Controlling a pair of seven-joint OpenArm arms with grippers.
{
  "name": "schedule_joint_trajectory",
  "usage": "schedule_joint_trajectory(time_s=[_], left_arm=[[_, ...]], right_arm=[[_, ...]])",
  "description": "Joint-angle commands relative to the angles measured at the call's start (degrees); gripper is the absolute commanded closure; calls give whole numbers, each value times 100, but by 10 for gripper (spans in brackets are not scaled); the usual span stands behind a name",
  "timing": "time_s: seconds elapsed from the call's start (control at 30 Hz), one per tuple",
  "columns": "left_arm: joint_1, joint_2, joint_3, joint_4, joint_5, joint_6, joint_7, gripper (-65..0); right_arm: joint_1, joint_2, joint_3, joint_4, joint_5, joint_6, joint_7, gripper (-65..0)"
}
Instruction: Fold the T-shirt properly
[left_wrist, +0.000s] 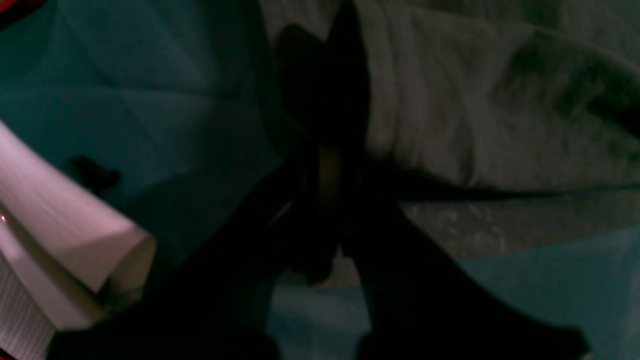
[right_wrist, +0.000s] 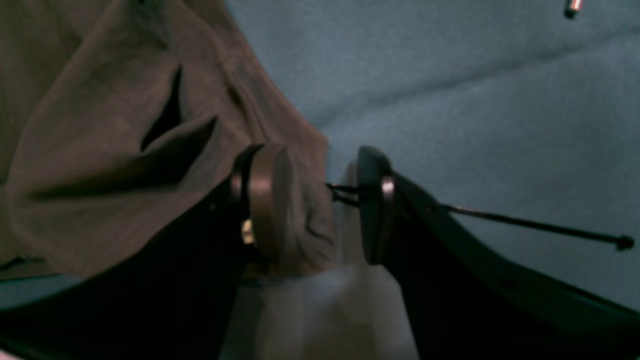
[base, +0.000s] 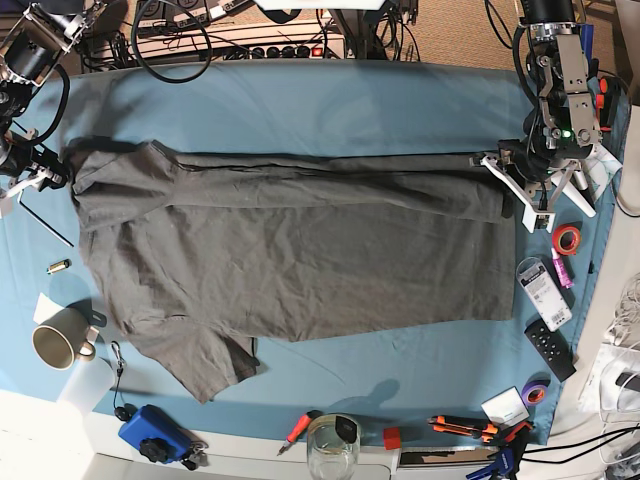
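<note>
T-shirt (base: 300, 250) unmarked, no readable writing, left end effector (left_wrist: 325, 165) clamped on hem, right end effector (right_wrist: 317, 205) apart around edge.

T-shirt (base: 300, 250): you see matt, soft cotton, creased.
Tablecloth (base: 330, 110): matt woven cloth, faintly nubbly.
Fingers (right_wrist: 270, 200): smooth, dull-sheened plastic pads.
Mug (base: 55, 345): your glossy ceramic.

The setting is a robotics lab or workshop. The bench (base: 330, 105) carries a light blue cloth and has tools along its edges: rolls of tape (base: 567, 239), a red-handled screwdriver (base: 298, 429), orange-handled pliers (base: 462, 426), a remote control (base: 551, 347) and a blue device (base: 152, 432). Cables and a power strip (base: 280, 48) run behind it. A mug (base: 58, 345) stands nearby.
</note>
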Motion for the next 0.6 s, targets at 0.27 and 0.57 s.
schedule_joint_trajectory(time_s=[0.27,0.57], left_arm=[[17,-46,-7,26,28,-22,109,0],[17,-44,-7,24,28,-22,109,0]], right_arm=[[144,205,17,87,267,223,-490,-325],[173,750,96,87,1394,-13,-622,-326]])
